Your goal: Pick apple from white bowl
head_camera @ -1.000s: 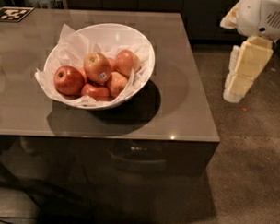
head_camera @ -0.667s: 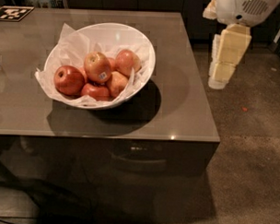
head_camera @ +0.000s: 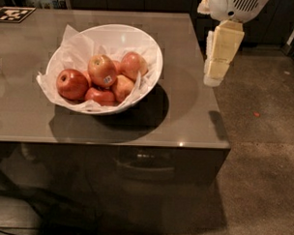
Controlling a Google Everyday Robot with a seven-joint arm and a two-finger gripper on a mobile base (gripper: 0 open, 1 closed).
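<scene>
Gripper point(head_camera: 214, 73) hangs upper right, pointing down, slightly tilted; white wrist housing point(head_camera: 233, 6) above.

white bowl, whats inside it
The white bowl holds crinkled paper and several apples, the stickered apple topmost; its bottom is covered. The tool hangs off to its right.

Dim; glare on table point(head_camera: 31, 120); white bowl point(head_camera: 156, 66) shadow front-right; gripper point(head_camera: 212, 79) above right edge.

Grey table point(head_camera: 185, 116), dark red apple point(head_camera: 71, 84), black-and-white tag point(head_camera: 14, 14), speckled floor point(head_camera: 262, 143)
</scene>
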